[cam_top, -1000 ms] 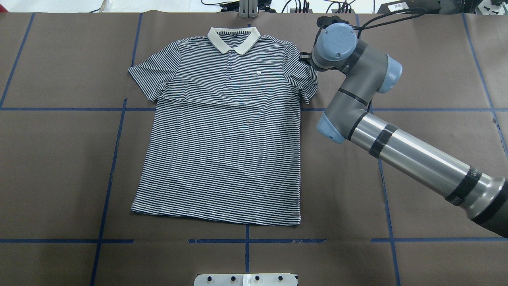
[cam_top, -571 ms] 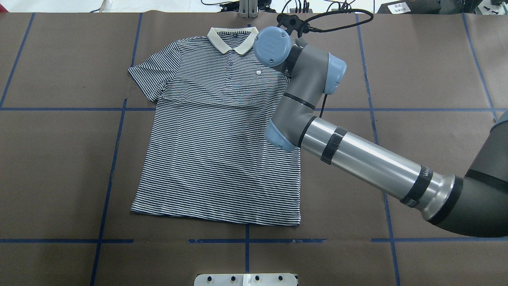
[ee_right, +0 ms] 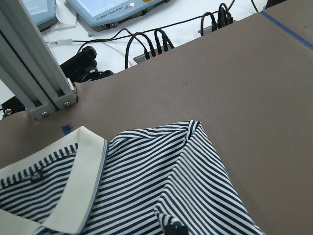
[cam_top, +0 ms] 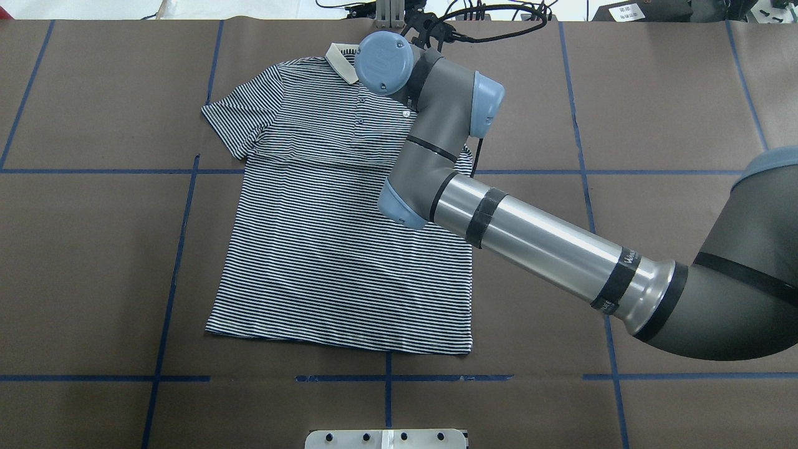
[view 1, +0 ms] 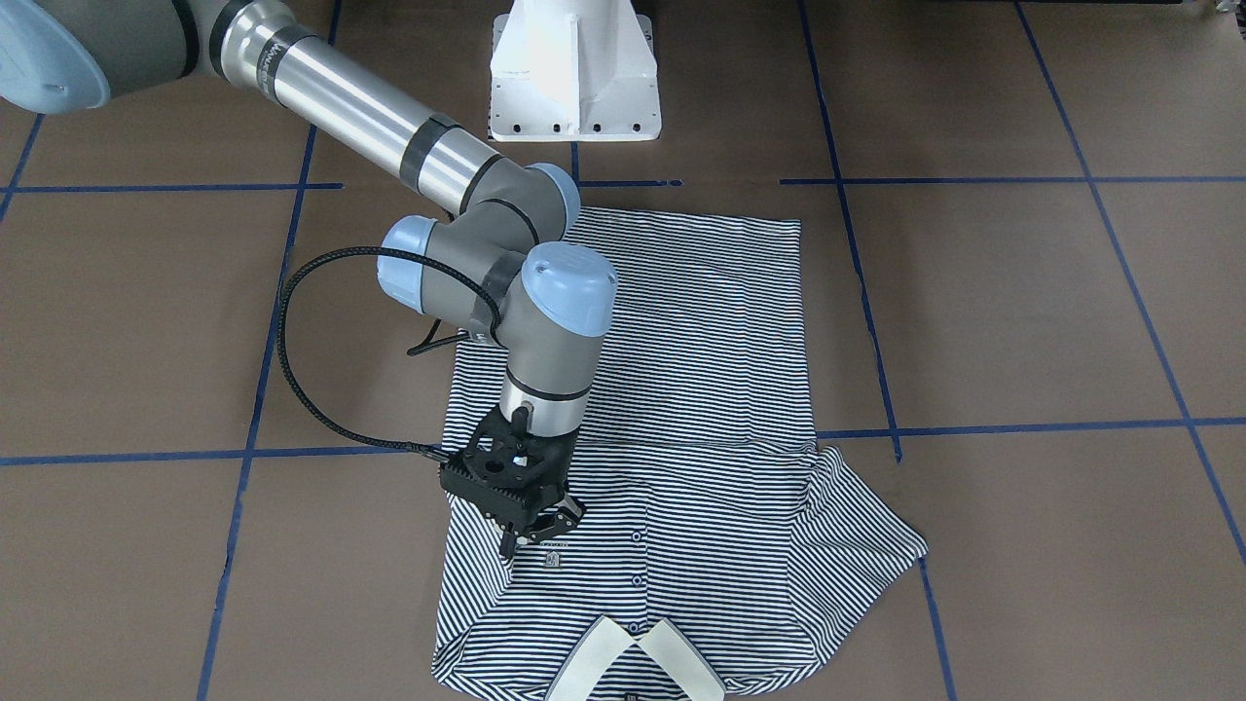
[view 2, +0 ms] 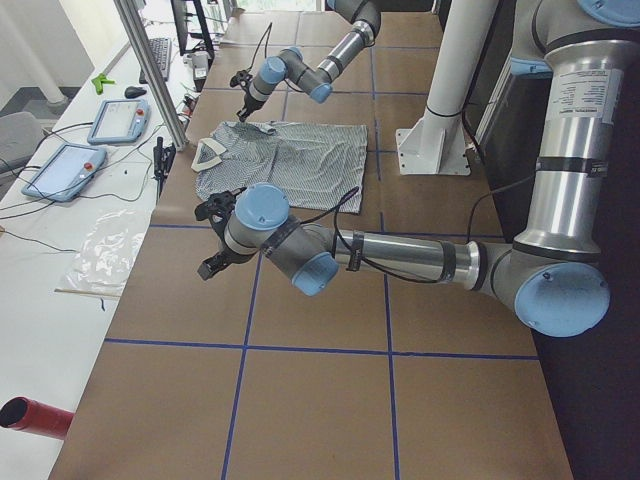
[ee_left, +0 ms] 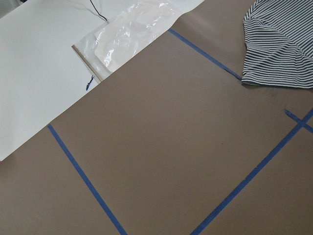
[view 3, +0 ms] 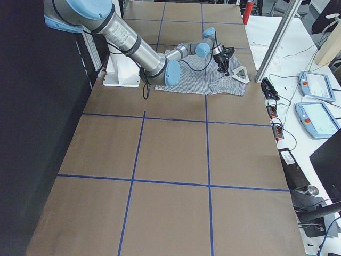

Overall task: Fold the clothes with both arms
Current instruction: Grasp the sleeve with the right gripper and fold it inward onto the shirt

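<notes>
Currently: shirt [view 1: 701, 389] flat on table [view 1: 1022, 312], long axis running out from my base, collar [view 1: 633, 662] at far end. Right claw [view 1: 538, 531] low over chest, narrow, seemingly pinching right sleeve [ee_right: 210, 186], which lies folded inward. Left sleeve [ee_left: 279, 49] spread flat; left claw [view 2: 213, 238] nearer it, well apart, opening cannot tell. Overhead, right arm [cam_top: 530, 237] hides right claw.

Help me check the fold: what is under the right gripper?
The shirt: its chest, beside the logo, with the sleeve folded in over it. The right gripper appears to pinch that sleeve, but its own body and fingers hide the contact spot.
</notes>
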### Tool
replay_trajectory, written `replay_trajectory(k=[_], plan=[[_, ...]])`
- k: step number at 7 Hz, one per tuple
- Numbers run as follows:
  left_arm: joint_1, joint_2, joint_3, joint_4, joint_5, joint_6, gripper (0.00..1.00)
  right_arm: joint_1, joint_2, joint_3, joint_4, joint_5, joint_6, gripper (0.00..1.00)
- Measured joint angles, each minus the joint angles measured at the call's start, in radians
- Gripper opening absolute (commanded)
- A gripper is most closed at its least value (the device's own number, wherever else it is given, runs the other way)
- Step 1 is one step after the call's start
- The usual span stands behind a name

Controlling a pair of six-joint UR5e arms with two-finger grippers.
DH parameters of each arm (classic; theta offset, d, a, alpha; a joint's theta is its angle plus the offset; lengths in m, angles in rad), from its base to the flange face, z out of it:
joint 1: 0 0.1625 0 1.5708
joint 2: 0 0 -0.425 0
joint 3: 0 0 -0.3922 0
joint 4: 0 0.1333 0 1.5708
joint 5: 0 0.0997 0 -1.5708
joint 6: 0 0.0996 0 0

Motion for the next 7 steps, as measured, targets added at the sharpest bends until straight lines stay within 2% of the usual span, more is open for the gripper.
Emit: replay_trajectory(k=[1,3,5,7], plan=[[0.000,0.000,0.000,0.000,0.000,0.000,1.00,0.000,0.013,-0.017,0.005,-0.002,0.026,0.99],[0.000,0.001,0.002,0.000,0.000,-0.001,1.00,-0.008,0.027,-0.027,0.007,-0.015,-0.010,1.00],[0.001,-0.007,0.004,0.000,0.000,-0.008,1.00,-0.003,0.040,-0.018,0.006,0.012,-0.140,1.00],[0.026,-0.064,0.015,0.000,0.007,-0.172,1.00,0.059,0.024,0.022,0.000,0.156,-0.312,1.00]])
